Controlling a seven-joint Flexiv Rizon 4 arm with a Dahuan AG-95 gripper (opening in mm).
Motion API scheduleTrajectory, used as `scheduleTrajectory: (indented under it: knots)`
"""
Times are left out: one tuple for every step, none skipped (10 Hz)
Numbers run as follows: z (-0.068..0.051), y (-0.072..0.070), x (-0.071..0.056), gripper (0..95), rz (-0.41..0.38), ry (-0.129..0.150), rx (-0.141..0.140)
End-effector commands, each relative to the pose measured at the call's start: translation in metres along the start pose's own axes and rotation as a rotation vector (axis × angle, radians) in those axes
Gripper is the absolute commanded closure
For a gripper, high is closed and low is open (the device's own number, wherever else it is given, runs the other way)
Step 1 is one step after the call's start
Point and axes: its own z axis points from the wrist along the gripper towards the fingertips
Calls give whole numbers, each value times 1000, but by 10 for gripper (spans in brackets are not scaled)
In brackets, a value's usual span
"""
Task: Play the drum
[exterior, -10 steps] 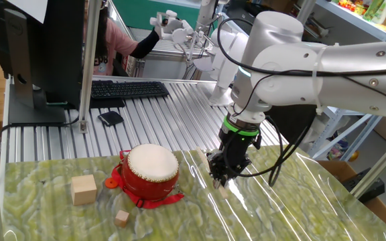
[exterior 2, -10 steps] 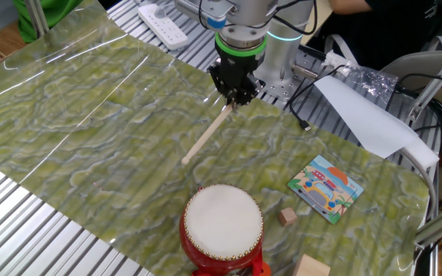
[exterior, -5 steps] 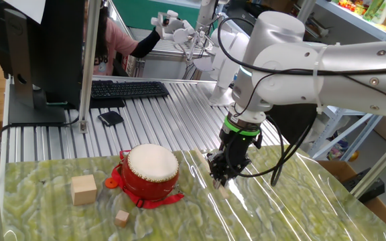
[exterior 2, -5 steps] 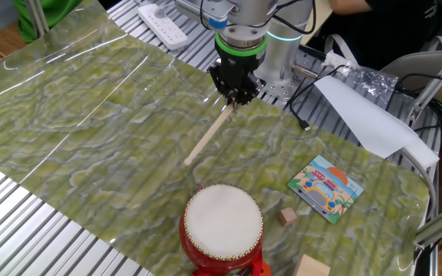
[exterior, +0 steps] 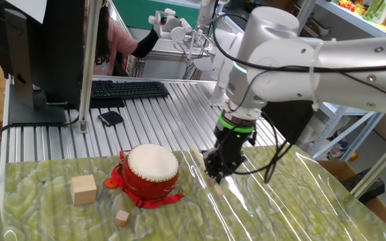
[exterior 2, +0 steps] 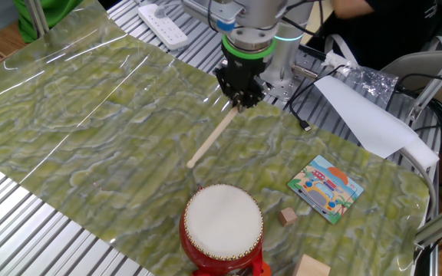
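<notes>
End effector clamped on upper end of stick, free tip angled toward drum. Drum upright on counter, well apart from end effector.

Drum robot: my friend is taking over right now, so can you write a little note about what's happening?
End effector: shut on one end of the stick, which slants down toward the drum.
Drum: upright on the green mat, two wooden cubes beside it. The stick's free end is short of the drum, not touching it.
Done: stick is picked up.
Left: bring the stick over the white drum top and tap it.
</notes>
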Motion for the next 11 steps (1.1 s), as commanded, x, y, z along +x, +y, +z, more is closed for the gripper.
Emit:
scheduleTrajectory:
  knots:
    - [-6, 11, -1, 950, 32, 2, 0]
    - [-9, 17, 0, 950, 38, 21, -1]
    - [-13, 28, 0, 950, 46, 31, -6]
    - [-16, 37, 2, 950, 60, 29, -6]
    - [-21, 54, 8, 950, 76, 28, -7]
    - [-24, 66, 13, 950, 79, 29, -10]
    - [-25, 77, 17, 950, 76, 29, -20]
    - [-25, 89, 20, 950, 87, 31, -33]
    - [-21, 103, 22, 950, 106, 35, -32]
    - [-14, 112, 19, 950, 112, 34, -28]
    - [-11, 115, 18, 950, 136, 50, -19]
